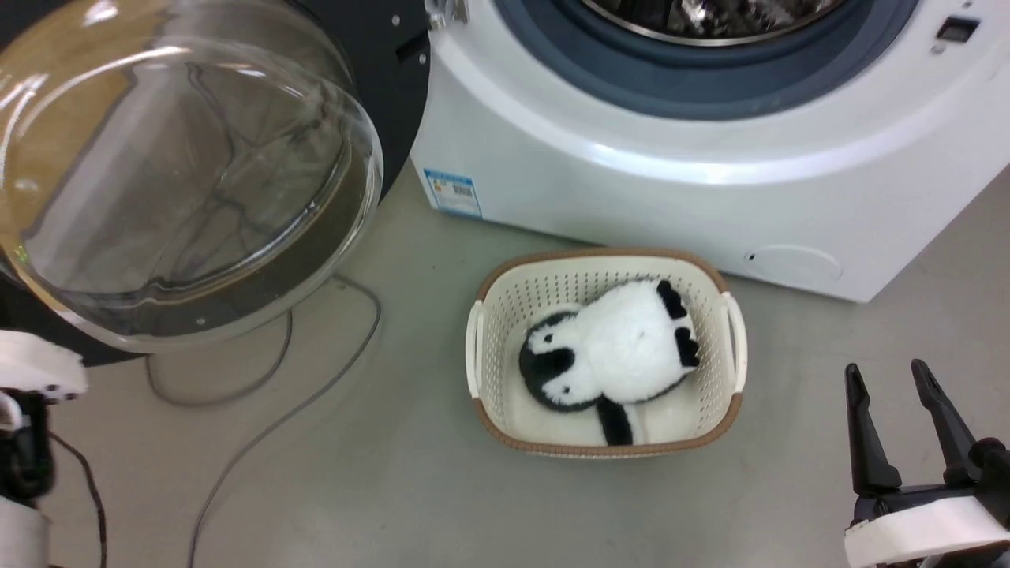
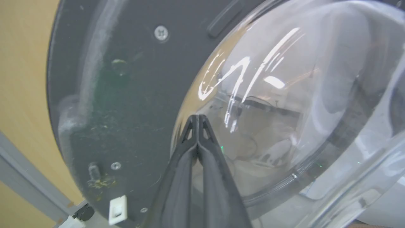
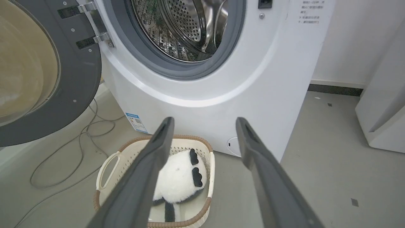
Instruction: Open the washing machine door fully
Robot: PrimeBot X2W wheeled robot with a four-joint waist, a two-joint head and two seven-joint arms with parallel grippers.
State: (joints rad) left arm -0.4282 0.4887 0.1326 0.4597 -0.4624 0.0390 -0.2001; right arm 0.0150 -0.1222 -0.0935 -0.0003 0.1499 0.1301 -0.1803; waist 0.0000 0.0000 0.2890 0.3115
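washing machine (image 1: 631,181) sticker (image 1: 452,192) print illegible (too small).

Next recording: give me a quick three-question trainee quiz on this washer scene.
1. True or false: the right gripper is open.
2. What lies in the laundry basket? A) a towel B) a plush penguin C) socks
3. Short answer: in the head view, on which side of the washing machine does the open washing machine door hang?
Key: 1 true; 2 B; 3 left.
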